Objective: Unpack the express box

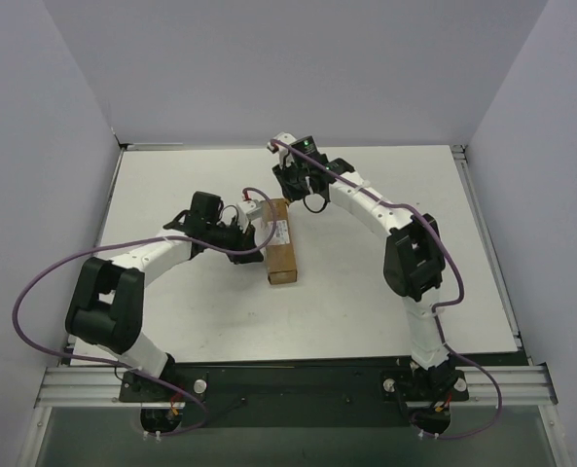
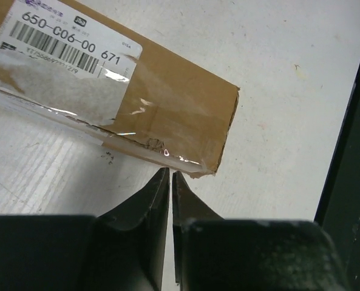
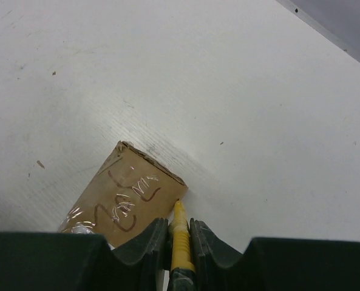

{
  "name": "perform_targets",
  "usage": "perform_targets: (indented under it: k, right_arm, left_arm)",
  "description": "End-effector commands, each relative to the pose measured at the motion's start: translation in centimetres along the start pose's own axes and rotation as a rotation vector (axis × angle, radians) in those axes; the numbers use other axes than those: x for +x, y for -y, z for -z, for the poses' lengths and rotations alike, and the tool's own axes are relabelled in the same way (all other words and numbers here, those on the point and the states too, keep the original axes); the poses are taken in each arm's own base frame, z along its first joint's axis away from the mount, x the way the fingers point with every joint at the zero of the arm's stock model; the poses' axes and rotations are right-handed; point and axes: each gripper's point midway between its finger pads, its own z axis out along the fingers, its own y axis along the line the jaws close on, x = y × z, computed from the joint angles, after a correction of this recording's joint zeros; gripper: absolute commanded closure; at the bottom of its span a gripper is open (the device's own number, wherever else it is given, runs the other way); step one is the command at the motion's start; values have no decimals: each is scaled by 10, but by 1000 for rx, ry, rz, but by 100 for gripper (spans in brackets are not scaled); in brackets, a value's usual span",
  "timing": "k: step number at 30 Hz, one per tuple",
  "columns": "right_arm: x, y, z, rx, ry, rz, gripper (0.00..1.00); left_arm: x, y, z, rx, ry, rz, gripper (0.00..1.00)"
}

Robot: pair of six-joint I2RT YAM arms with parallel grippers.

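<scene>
The express box (image 1: 279, 243) is a slim brown carton lying lengthwise on the white table, between the two arms. In the left wrist view the express box (image 2: 167, 103) shows its white barcode label (image 2: 64, 54) and shiny clear tape along a torn lower edge. My left gripper (image 2: 170, 176) is shut and empty, its tips just short of that torn corner. My right gripper (image 3: 180, 223) is shut on a yellow utility knife (image 3: 181, 242). The knife's tip touches the corner of the box's far end (image 3: 125, 194), which bears brown scribbles.
Grey walls enclose the white table (image 1: 171, 185) on three sides. A metal rail (image 1: 298, 384) carrying both arm bases runs along the near edge. A dark strip (image 2: 349, 151) marks the table's edge in the left wrist view.
</scene>
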Motion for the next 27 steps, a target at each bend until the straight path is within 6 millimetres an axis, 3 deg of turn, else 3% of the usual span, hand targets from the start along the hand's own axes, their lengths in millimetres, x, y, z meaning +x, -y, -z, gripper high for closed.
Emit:
perform_targets:
  k: [1, 3, 4, 5, 6, 7, 8, 9, 10, 11, 13, 14, 16, 17, 19, 20, 21, 27]
  right_arm:
    - [-18, 22, 19, 85, 36, -81, 100]
    - [-23, 40, 32, 138, 55, -73, 100]
    - [-29, 51, 47, 167, 77, -69, 100]
    - [-30, 57, 55, 178, 81, -45, 100]
    - [-20, 59, 58, 178, 61, -43, 100]
    - [-24, 63, 74, 187, 82, -45, 100]
    - [-18, 67, 81, 188, 74, -44, 100]
    - [4, 64, 79, 175, 26, -38, 100]
    - [3, 62, 94, 172, 42, -27, 100]
    - [13, 56, 97, 148, 28, -16, 100]
    - [39, 43, 108, 102, -8, 12, 100]
    - [49, 36, 111, 82, -27, 24, 100]
    - [67, 16, 122, -1, -48, 56, 100]
    - [73, 9, 125, -26, -55, 66, 100]
    - [84, -10, 132, -95, -56, 93, 100]
    - [90, -18, 134, -128, -71, 96, 100]
    - [90, -34, 138, -187, -66, 99, 100]
    - [113, -83, 141, -354, -122, 61, 100]
  left_arm:
    - [-32, -3, 27, 6, 65, -120, 83]
    - [-56, -13, 35, -20, 109, -157, 81]
    - [-66, -19, 36, -37, 127, -159, 79]
    - [-69, -33, 34, -75, 125, -143, 76]
    - [-95, -44, 36, -115, 174, -177, 71]
    - [-105, -52, 34, -140, 196, -141, 69]
    - [-104, -70, 24, -177, 191, -103, 66]
    - [-133, -80, 25, -202, 255, -136, 63]
    - [-144, -86, 21, -206, 286, -77, 62]
    - [-146, -104, 8, -221, 297, -27, 59]
    - [-188, -113, 4, -191, 403, 29, 53]
    - [-181, -127, -13, -169, 391, 75, 52]
    - [-203, -128, -22, -115, 433, 69, 49]
    - [-195, -136, -36, -101, 416, 81, 48]
    - [-199, -134, -44, -65, 411, 75, 48]
    - [-191, -137, -51, -52, 396, 90, 48]
    - [-188, -137, -54, -47, 391, 98, 48]
    - [-155, -136, -60, -15, 340, 194, 48]
